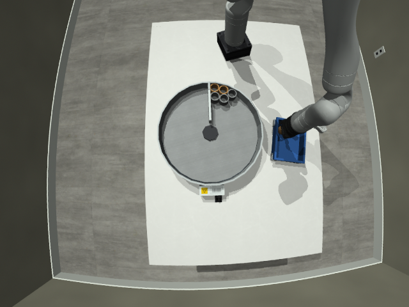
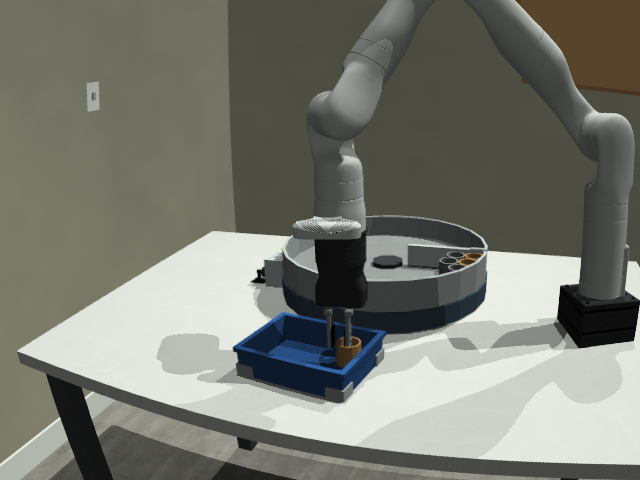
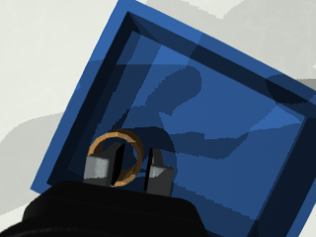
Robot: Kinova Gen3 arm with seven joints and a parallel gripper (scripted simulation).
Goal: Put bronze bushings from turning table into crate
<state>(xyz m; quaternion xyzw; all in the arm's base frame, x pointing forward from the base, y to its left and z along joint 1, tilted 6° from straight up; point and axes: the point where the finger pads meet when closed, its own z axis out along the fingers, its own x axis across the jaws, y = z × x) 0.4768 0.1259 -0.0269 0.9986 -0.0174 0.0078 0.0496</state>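
One bronze bushing (image 1: 280, 130) (image 2: 348, 356) (image 3: 138, 150) stands upright in a corner of the blue crate (image 1: 288, 161) (image 2: 289, 370) (image 3: 91, 74). My gripper (image 2: 339, 345) (image 3: 135, 160) is low over the crate, partly open. One finger is inside the bushing's bore, the other outside it, with a visible gap beside the wall. The bushing's base is hidden in the top and exterior views. On the turning table (image 1: 163, 128) (image 2: 382, 294), two bronze bushings (image 1: 223, 86) (image 2: 473, 253) stand against the rim beside three steel bushings (image 1: 223, 102) (image 2: 447, 266).
A divider (image 1: 209, 107) (image 2: 426, 255) crosses the turning table from its rim toward the dark hub (image 1: 210, 133) (image 2: 387, 261), beside the bushings. The table's high rim stands close to the crate. The arm's black base (image 1: 234, 49) (image 2: 599, 322) stands behind.
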